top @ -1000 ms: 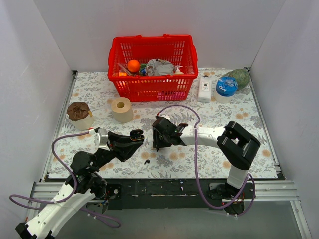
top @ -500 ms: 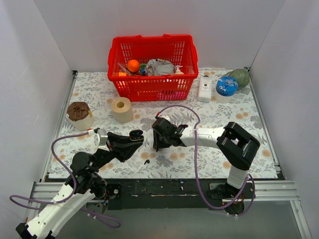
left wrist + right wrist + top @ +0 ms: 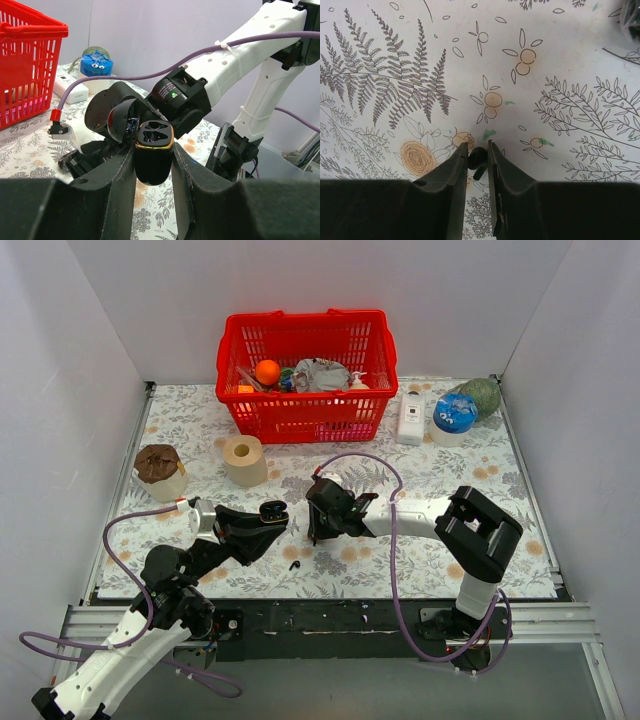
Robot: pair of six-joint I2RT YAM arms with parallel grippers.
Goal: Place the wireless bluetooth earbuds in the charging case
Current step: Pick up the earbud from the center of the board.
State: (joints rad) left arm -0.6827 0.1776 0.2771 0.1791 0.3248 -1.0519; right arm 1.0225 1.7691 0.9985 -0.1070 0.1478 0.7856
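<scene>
Logged narrowing of right claw [image 3: 476, 150] over the last second; now pinched on one earbud [image 3: 477, 159] lying on surface [image 3: 560, 75], toward near edge. Left claw [image 3: 152, 152] clamped on open charging case [image 3: 154, 162], raised. Judged: pick-up begun, insertion pending.

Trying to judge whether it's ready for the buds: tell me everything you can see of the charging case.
The charging case is small, glossy black, plastic by its look, with a gold-coloured rim around its top. It stands upright, clamped between the fingers of the left gripper. Its domed lid is swung open to one side, baring two dark wells.
</scene>
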